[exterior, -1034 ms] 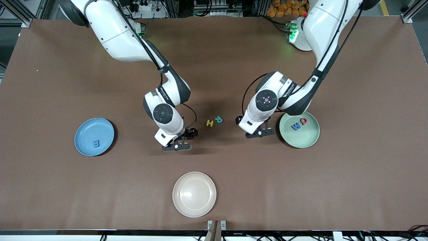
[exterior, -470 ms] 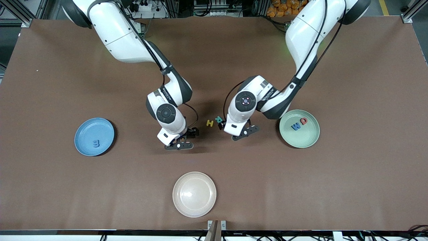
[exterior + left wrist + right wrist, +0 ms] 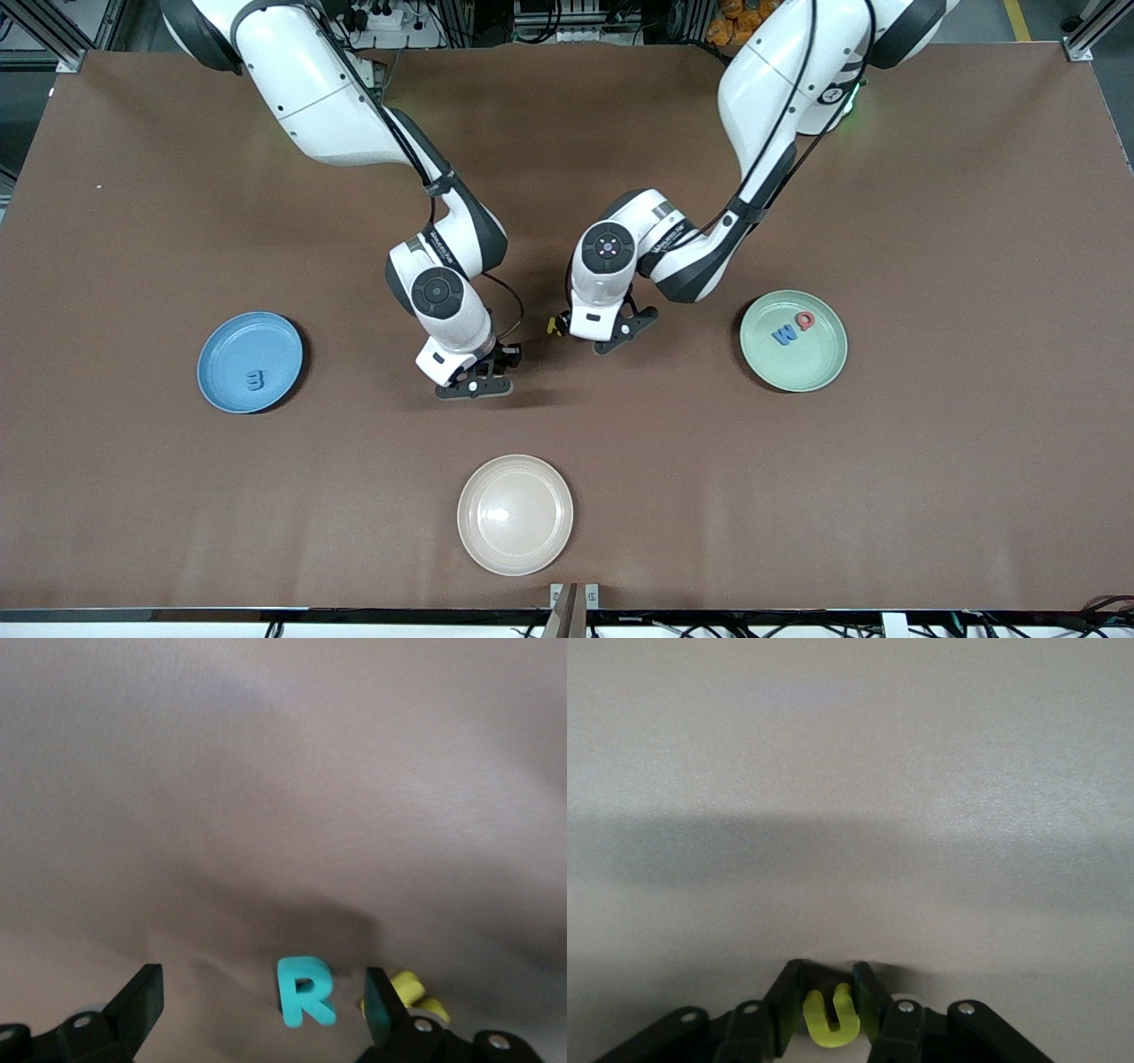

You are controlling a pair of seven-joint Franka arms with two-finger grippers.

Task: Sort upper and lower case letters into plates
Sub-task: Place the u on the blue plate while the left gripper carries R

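My right gripper (image 3: 827, 980) is shut on a small yellow-green letter (image 3: 831, 1019) shaped like a u, low over the table's middle (image 3: 477, 386). My left gripper (image 3: 263, 988) stands open over a teal R (image 3: 306, 990), which lies between its fingers. A yellow H (image 3: 413, 994) lies just outside one finger. In the front view the left gripper (image 3: 607, 335) hides the R, and only an edge of the H (image 3: 555, 326) shows. The blue plate (image 3: 232, 341) holds one blue letter (image 3: 255, 381). The mint green plate (image 3: 802, 368) holds a blue W (image 3: 784, 334) and a red Q (image 3: 804, 321).
A cream-beige plate (image 3: 515, 515) sits nearest the front camera, mid-table, with nothing in it. The blue plate lies toward the right arm's end and the green plate toward the left arm's end. The two hands hang close together over the middle.
The left arm swung from beside the green plate to over the R and H, jaws still open. The right gripper stayed nearly in place and shut on the yellow-green letter.
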